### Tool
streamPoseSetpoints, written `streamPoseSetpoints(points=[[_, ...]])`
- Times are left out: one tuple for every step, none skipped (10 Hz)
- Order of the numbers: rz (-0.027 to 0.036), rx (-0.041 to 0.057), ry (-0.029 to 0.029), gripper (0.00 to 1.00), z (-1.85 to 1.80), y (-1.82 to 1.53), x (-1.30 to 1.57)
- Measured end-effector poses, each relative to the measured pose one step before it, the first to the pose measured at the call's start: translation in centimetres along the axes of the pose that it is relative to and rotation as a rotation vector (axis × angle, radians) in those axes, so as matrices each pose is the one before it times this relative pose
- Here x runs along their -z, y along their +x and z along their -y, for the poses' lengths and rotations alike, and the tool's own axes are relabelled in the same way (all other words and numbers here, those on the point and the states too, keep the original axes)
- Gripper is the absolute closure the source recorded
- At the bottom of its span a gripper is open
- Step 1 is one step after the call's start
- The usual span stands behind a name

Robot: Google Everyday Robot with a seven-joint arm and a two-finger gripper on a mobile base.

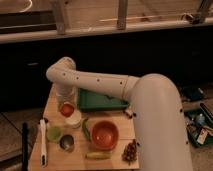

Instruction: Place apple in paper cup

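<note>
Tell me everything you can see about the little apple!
The apple is small, round and red-orange, and it looks whole. It is right under the gripper, which hangs just above it. It is at the mouth of the white paper cup, whose rim shows below and beside it. You cannot tell whether it rests in the cup or is held just over it. All this is near the left side of the wooden table.
</note>
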Motion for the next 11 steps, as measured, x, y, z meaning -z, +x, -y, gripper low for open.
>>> streamPoseSetpoints(points=[[-0.00078,0.00177,-0.00047,0.57,-0.006,0.001,0.057],[0.0004,0.00047,-0.00029,0.57,-0.01,-0.013,-0.018],[-0.00012,0.00058,-0.00002,0.57,0.0,0.001,0.01],[0.00003,0.00146,0.00047,0.57,0.026,-0.011,0.009],[0.00018,0.00135,-0.00004,0.57,-0.004,-0.001,-0.003],[0.00001,0.00161,0.00024,0.57,0.002,0.008,0.017],[0.00041,0.00138,-0.00025,0.57,-0.009,-0.007,0.005],[0.00051,0.00061,-0.00062,0.57,-0.012,-0.025,-0.019],[0.00006,0.00102,-0.00014,0.57,0.0,-0.006,-0.004],[0.00013,0.00175,-0.00006,0.57,-0.007,0.004,0.01],[0.00018,0.00105,-0.00003,0.57,-0.004,-0.005,-0.002]])
